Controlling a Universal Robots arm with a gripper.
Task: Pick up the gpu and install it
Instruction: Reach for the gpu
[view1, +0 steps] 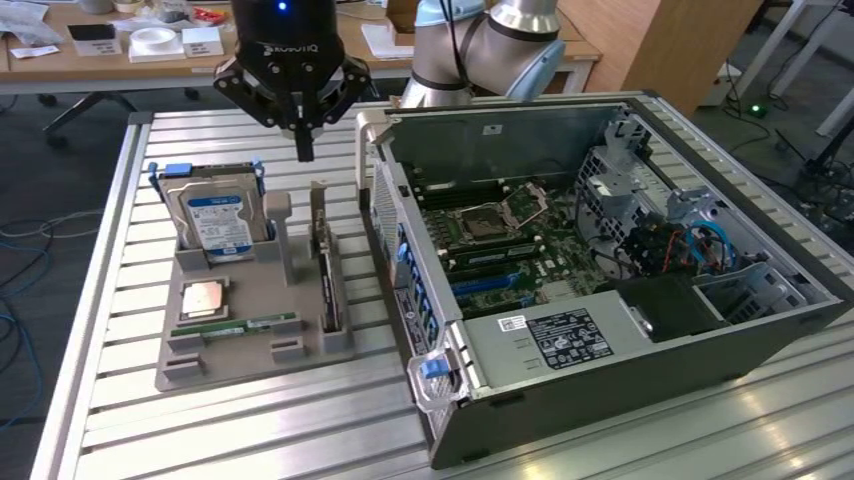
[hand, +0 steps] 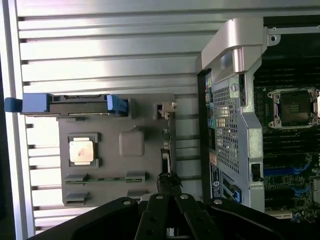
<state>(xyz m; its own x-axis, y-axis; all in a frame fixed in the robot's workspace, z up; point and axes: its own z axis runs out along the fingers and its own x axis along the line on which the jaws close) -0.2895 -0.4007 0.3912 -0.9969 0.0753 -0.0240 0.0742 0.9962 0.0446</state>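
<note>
The gpu (view1: 323, 258) stands on its long edge in a slot of the grey holder (view1: 254, 350), between the hard drive and the computer case. In the wrist view the gpu (hand: 167, 150) appears edge-on as a thin dark strip, with its silver bracket (hand: 165, 107) at one end. My gripper (view1: 304, 150) hangs in the air above the far end of the holder, well above the card. It is shut with nothing between its fingers. In the wrist view my gripper (hand: 169, 176) lines up over the gpu's edge.
The holder also carries a hard drive (view1: 220, 220) with blue rails, a square processor (view1: 203, 298) and a memory stick (view1: 234, 325). The open computer case (view1: 614, 270) lies close at the exterior view's right, motherboard (view1: 501, 235) exposed. All rest on a slatted metal table (view1: 267, 420).
</note>
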